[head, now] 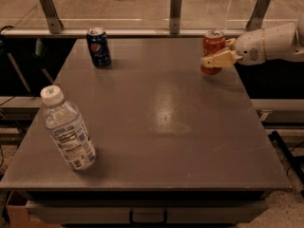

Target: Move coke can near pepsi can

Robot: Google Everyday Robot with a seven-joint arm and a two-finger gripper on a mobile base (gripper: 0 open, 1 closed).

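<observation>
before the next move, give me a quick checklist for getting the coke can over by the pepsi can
1. Grip: ok. The gripper is at the far right of the table, shut on the coke can, one finger in front and one behind.
2. Coke can upright: ok.
3. Coke can lifted off the table: cannot tell.
4. Target: ok. The pepsi can stands upright at the far left.
5. Path along the far edge: ok. Nothing stands between the two cans.
6. Water bottle: ok. It stands at the near left, well off that line.
</observation>
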